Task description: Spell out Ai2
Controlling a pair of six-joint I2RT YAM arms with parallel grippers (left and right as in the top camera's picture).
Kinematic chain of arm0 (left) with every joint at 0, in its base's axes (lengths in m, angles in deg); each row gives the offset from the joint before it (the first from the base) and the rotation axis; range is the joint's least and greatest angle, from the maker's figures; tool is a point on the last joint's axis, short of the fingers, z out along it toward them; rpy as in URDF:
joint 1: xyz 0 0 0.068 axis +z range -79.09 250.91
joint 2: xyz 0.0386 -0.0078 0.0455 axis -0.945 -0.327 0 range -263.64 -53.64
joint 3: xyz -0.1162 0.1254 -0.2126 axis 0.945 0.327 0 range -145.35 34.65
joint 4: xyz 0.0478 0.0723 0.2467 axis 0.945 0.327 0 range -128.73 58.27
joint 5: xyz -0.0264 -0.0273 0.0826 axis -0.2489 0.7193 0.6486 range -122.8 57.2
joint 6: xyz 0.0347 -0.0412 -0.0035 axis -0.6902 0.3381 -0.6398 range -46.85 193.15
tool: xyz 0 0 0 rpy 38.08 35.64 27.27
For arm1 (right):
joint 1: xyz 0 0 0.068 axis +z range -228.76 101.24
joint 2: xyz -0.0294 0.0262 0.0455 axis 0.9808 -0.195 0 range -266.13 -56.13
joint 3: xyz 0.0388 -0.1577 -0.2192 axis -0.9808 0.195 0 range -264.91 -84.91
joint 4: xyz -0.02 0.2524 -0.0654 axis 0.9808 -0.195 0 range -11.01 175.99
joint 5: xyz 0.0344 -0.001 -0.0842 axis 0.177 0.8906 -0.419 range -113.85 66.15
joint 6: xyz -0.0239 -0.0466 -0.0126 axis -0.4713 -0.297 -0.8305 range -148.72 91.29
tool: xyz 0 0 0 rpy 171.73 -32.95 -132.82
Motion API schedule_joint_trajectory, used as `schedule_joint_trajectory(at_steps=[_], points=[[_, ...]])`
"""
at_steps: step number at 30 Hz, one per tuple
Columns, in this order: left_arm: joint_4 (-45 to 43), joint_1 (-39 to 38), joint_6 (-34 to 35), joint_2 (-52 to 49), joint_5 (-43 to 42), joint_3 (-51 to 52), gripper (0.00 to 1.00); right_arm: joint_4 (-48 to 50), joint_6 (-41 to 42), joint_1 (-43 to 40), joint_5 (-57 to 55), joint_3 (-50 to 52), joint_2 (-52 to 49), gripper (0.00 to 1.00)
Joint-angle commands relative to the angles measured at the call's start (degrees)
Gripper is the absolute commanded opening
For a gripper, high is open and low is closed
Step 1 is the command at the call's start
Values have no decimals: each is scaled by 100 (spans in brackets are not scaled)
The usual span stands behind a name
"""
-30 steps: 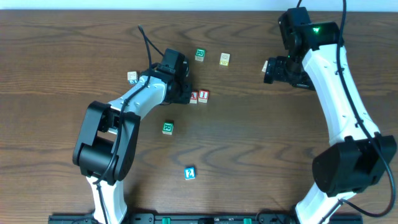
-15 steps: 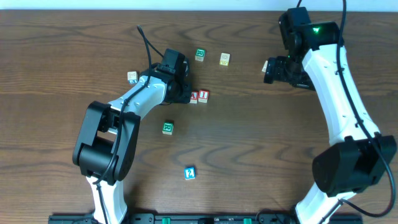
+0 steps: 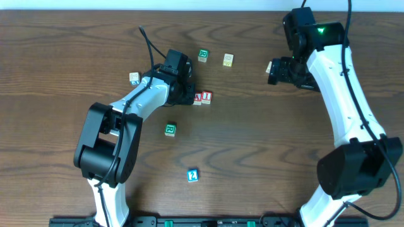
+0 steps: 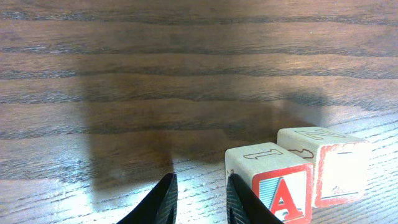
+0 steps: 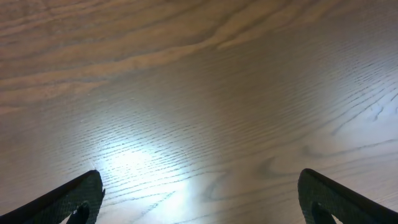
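Fingers part open and empty, the left gripper is probably nudging the A block just beside them against the I block; the right gripper is gaping, holding nothing

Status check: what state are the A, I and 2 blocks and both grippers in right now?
A block: on the table, touching the I block, not gripped.
I block: on the table, right against the A block.
2 block: alone, far from the pair, not yet placed.
left gripper: part open, empty, beside the A block.
right gripper: open, empty.
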Motion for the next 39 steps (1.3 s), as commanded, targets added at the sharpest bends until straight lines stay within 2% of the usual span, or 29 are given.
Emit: schedule_joint_trajectory(at_steps=[1, 12, 17, 23, 26, 29, 30, 33, 34, 39], points=[[9, -24, 70, -46, -44, -9, 28, -4, -59, 61, -87, -33, 79, 99], [-11, -22, 87, -46, -140, -9, 28, -9, -59, 61, -87, -33, 76, 99], [109, 42, 83, -13, 415, -35, 27, -50, -15, 63, -85, -33, 79, 99], [745, 293, 59, 511, 894, -240, 23, -205, 155, 208, -92, -31, 190, 99], [1239, 494, -118, 1207, 1193, -254, 29, -348, 240, 562, -310, 2, 393, 99], [1775, 601, -317, 1897, 1541, -254, 43, -243, 494, 994, -551, 262, 813, 99], [2046, 616, -387, 2210, 1690, -254, 51, -114, 496, 1158, -540, 485, 1056, 99], [2761, 616, -564, 2857, 1762, -254, 92, 179, 542, 1421, -450, 1375, 1808, 99], [2986, 616, -564, 3023, 1762, -254, 97, 286, 588, 1451, -267, 1720, 2035, 99], [3860, 616, -562, 3637, 1696, -254, 95, 898, 544, 1690, 649, 3611, 2909, 99]])
